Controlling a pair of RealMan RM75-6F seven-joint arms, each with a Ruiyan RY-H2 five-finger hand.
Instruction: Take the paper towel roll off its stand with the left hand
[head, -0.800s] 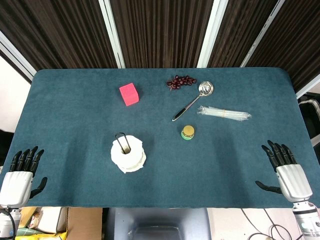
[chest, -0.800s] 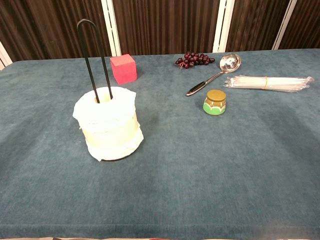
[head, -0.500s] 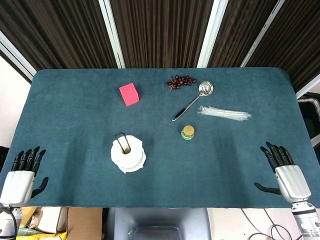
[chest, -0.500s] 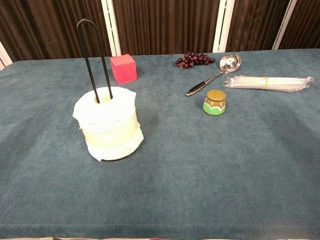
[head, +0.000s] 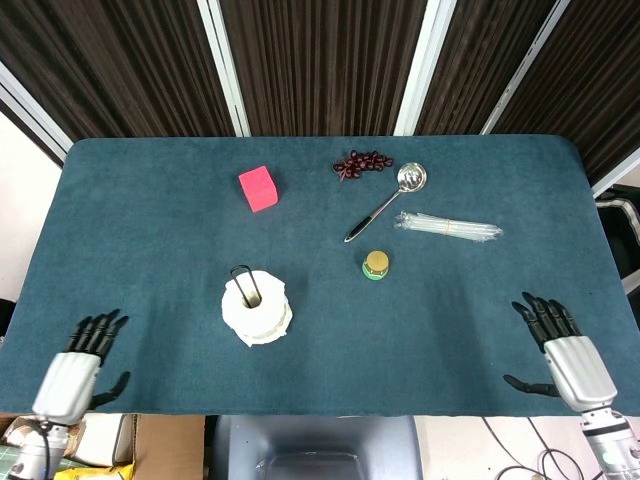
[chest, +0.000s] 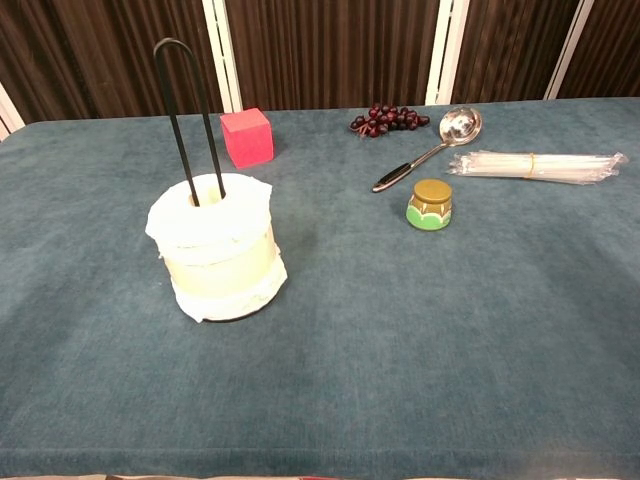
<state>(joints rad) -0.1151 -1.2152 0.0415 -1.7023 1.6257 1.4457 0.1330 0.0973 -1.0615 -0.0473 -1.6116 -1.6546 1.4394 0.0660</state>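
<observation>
A white paper towel roll (head: 258, 309) (chest: 215, 253) sits upright on its stand, whose black wire loop (chest: 186, 105) (head: 246, 282) rises through the core. In the head view my left hand (head: 78, 367) hovers at the table's front left corner, fingers spread and holding nothing, well to the left of the roll. My right hand (head: 563, 352) hangs over the front right edge, also spread and holding nothing. Neither hand shows in the chest view.
A pink cube (head: 258, 188) lies behind the roll. Dark grapes (head: 361, 163), a metal ladle (head: 388, 198), a bundle of clear straws (head: 447, 227) and a small green jar with a gold lid (head: 376, 265) sit at the back right of the blue table (head: 150, 260).
My left hand has moved right and toward the front edge, coming in over the table corner. My right hand has slid slightly back toward the front edge.
</observation>
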